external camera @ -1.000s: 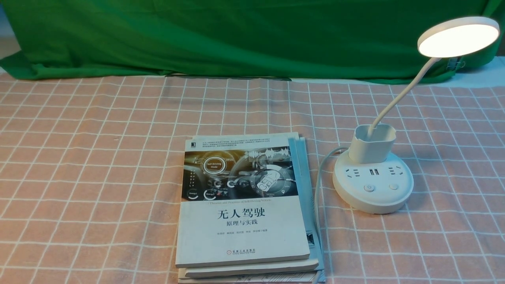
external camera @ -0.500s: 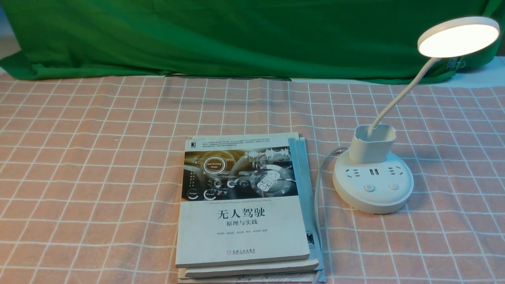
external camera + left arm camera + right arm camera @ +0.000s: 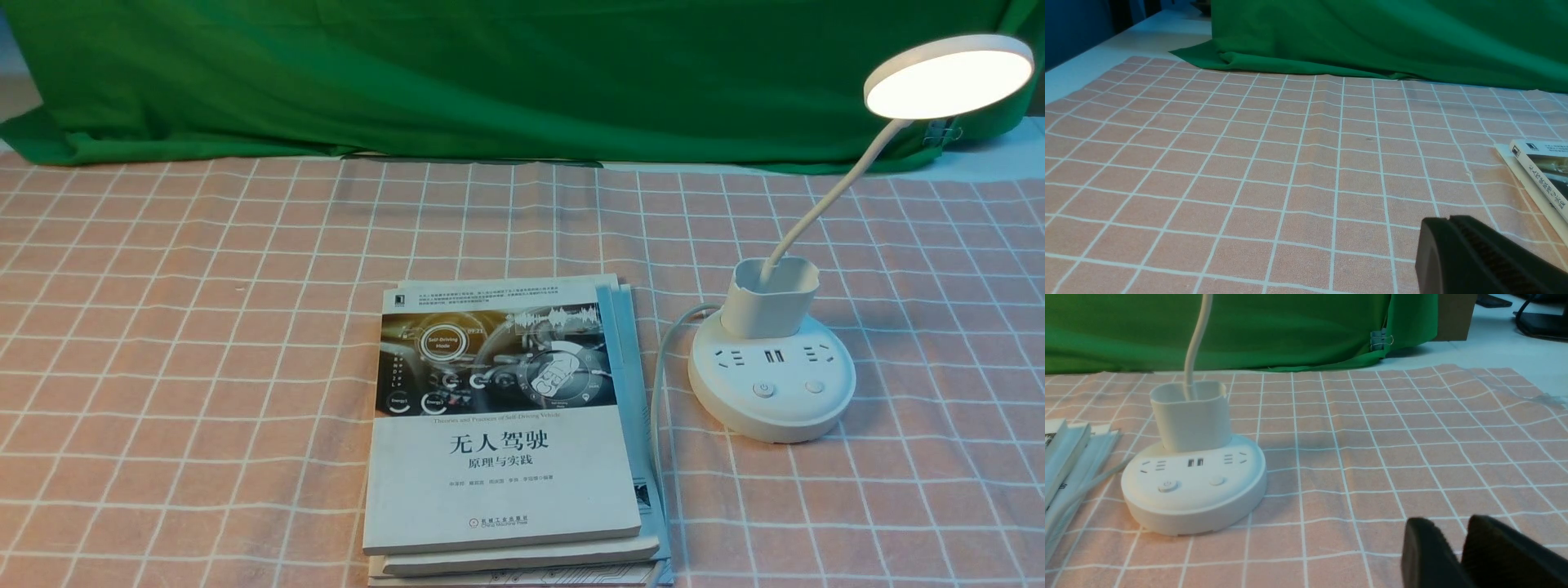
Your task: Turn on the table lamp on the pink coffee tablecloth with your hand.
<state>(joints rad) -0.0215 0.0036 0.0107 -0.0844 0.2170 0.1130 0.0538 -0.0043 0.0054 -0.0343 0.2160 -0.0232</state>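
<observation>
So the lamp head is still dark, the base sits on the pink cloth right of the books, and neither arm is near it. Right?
One thing is wrong: the lamp head is lit, glowing bright in the front view. The rest holds: the base sits on the pink cloth right of the books, with neither arm near it.

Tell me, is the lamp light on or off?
On. The table lamp has its round head glowing bright white in the front view, above the pink coffee tablecloth.

The white table lamp stands upright at four o'clock on the pink coffee tablecloth. Its disc head glows, tilted, at two o'clock.
</observation>
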